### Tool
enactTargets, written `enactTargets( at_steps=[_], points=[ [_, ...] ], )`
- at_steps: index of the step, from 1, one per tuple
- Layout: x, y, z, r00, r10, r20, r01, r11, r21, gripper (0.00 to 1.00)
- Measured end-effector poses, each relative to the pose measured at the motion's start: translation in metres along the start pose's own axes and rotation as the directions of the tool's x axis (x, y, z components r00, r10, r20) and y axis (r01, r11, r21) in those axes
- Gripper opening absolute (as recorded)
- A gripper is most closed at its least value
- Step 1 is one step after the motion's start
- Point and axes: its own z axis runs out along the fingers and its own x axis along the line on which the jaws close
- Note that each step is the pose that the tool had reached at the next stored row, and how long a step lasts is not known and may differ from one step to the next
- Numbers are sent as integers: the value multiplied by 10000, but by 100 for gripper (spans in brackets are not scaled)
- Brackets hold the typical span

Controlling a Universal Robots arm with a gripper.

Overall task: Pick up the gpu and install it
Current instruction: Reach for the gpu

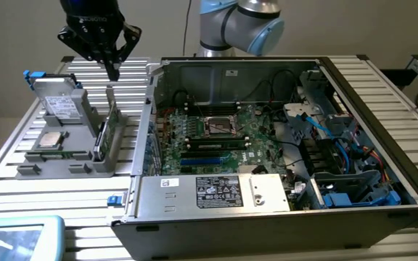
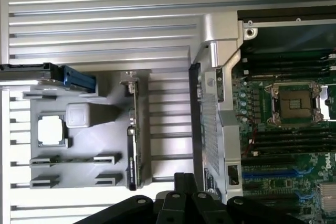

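Note:
The gpu (image 1: 111,124) stands on edge in a slot of the grey parts holder (image 1: 56,168) at the exterior view's left, its silvery bracket end pointing up. My gripper (image 1: 113,72) hangs a short way above the card's top end, fingers shut together with nothing between them. In the wrist view the gpu (image 2: 133,145) appears edge-on as a thin dark strip on the holder (image 2: 89,145), and my gripper (image 2: 184,184) sits apart from it, between the card and the case wall.
The open computer case (image 1: 282,217) lies beside the holder, its motherboard (image 1: 216,138) exposed with a blue slot (image 1: 205,161) and the empty processor socket (image 2: 294,103). The holder also carries a silver drive with blue clips (image 1: 56,100) and a processor chip (image 2: 51,129).

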Motion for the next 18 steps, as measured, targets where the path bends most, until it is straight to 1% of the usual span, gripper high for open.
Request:
enactTargets(
  at_steps=[3,5,7,11,18],
  points=[
    [62,-17,22,10000,-1,-83,1,10000,7,11],
    [115,-23,29,9999,-4,-123,4,10000,9,11],
    [184,-28,31,9999,-6,-135,6,10000,10,11],
    [329,-38,41,9999,-13,-140,13,10000,10,11],
    [493,-51,70,9999,-15,-157,15,10000,11,11]
  ],
)
